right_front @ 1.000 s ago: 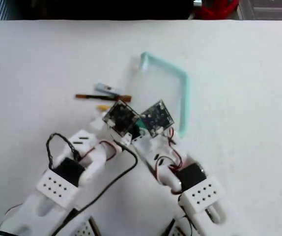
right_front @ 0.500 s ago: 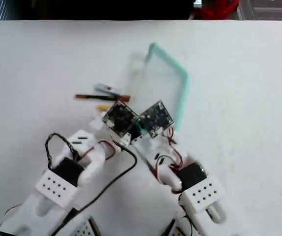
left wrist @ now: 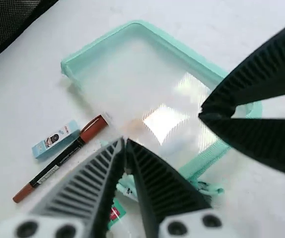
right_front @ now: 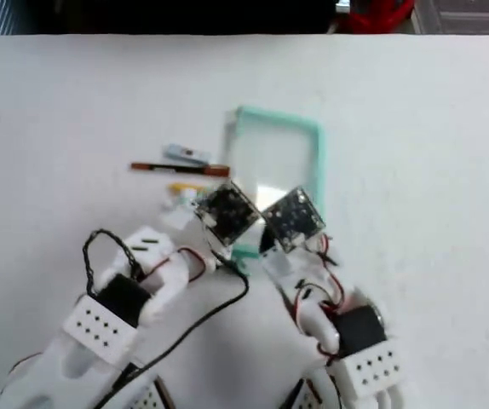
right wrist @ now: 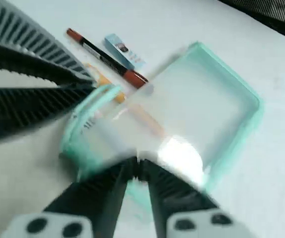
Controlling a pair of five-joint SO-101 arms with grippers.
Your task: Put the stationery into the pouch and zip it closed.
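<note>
Entry, both arms over the bench [right_front: 415,128].

Markings: the small blue box [left wrist: 55,140] carries a tiny picture and a line of print. The brown pen [left wrist: 58,161] has pale lettering along its dark barrel. Neither is large enough to read. A pale item with a red patch [left wrist: 113,213] lies beneath my left claw; I cannot tell what it is.

Positions: the clear pouch [right_front: 319,158] with the teal rim lies flat on the bench. The pen and the blue box lie outside it, just beside its left edge, the box on the far side of the pen. A small yellow piece [right_front: 179,187] sits nearer to me than the pen.

My left claw [left wrist: 125,145] has its jaws together, with the tips at the near left corner of the pouch. My right claw [right wrist: 136,164] also has its jaws together, over the near edge of the pouch. I cannot tell whether either one pinches the film.

Change against half a second ago: the pouch was tipped up on edge, with its rim reaching further back. It is now down flat, and three teal sides show. Both my wrists have shifted rightward and nearer to me, the right arm more so. The pen, the box and the yellow piece have not moved.
</note>
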